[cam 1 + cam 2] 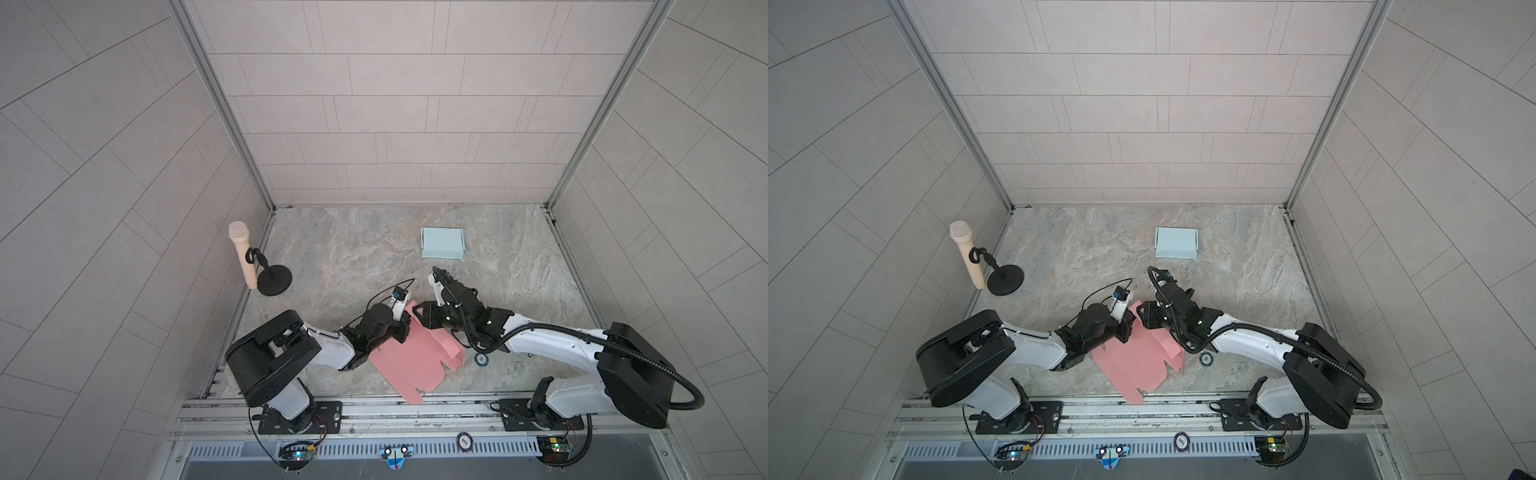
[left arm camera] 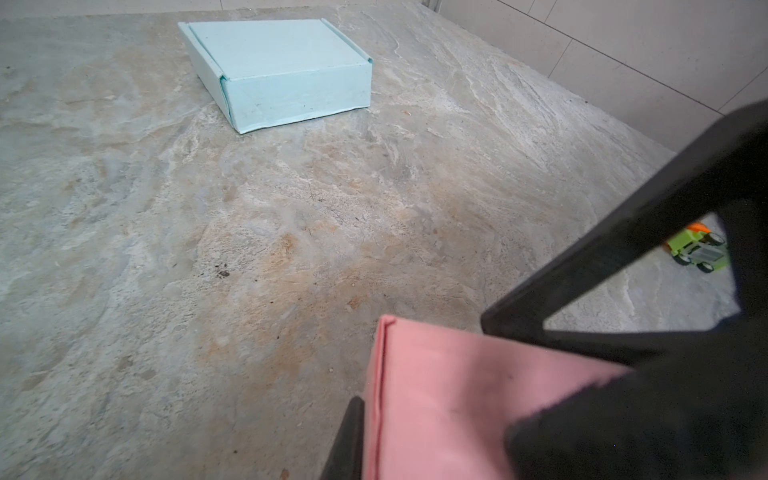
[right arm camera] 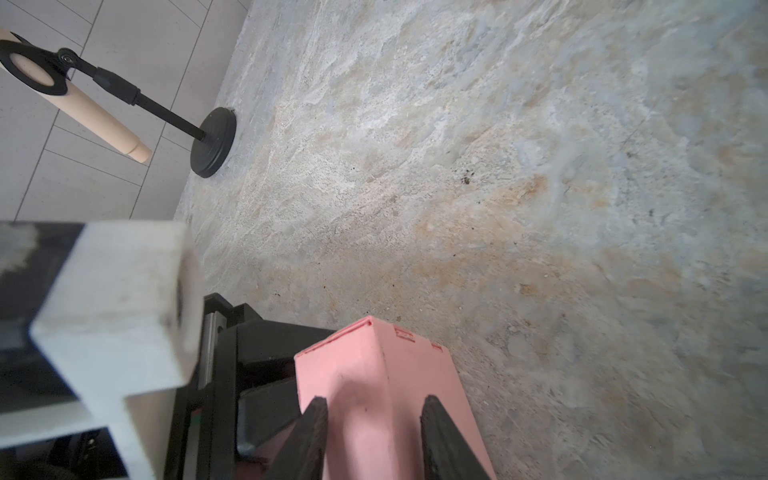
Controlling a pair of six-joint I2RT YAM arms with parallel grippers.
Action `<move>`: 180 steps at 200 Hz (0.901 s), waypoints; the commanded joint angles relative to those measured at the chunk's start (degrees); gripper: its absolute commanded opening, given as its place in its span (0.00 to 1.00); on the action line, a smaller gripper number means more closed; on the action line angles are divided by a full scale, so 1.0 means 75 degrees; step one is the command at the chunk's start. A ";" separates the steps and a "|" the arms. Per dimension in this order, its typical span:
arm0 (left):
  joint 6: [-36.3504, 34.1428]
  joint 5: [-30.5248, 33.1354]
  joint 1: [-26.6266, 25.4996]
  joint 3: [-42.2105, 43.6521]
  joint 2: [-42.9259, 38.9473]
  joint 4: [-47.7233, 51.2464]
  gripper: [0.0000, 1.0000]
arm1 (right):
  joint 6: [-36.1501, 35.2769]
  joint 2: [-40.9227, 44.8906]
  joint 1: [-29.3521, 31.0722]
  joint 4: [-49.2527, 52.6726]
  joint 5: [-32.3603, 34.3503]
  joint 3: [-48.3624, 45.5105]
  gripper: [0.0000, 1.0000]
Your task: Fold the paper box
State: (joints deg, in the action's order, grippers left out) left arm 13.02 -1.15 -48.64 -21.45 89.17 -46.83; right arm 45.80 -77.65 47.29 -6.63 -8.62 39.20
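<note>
Your left arm (image 1: 324,345) lies low, elbow folded, wrist angled in toward the middle. Its left gripper (image 2: 432,415) is clamped on the far edge of the pink paper box (image 1: 411,361), which sprawls mostly flat at the front of the table (image 1: 353,257), one corner over the rail (image 1: 374,405). Your right arm (image 1: 552,345) reaches in low from the other side, right gripper (image 3: 374,401) astride a raised pink fold, fingers (image 3: 309,436) parted; whether they pinch it, I cannot tell.

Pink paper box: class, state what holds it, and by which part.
The left gripper is shut on the pink paper box, pinching its raised far flap. The right gripper straddles a folded ridge; whether it clamps cannot be told.
</note>
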 commanded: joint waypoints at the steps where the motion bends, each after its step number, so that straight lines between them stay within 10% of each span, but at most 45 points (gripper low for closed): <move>1: 0.0464 0.0362 0.0073 -0.0004 -0.0699 0.0389 0.07 | -0.0480 0.0559 0.0044 0.1315 0.0345 0.0549 0.40; 101: 0.3821 0.1344 0.0613 -0.0414 -0.3836 0.4496 0.08 | -0.1928 0.3065 0.0755 0.4629 0.2432 0.2909 0.20; 180: 0.4358 0.2021 0.0770 -0.0998 -0.5120 0.6280 0.08 | -0.1853 0.2007 0.1958 0.4793 0.3037 0.3773 0.00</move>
State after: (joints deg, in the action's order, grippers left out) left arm 43.68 11.92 -43.44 -27.14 52.21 -4.27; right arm 31.94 -60.29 59.57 27.86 9.85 64.99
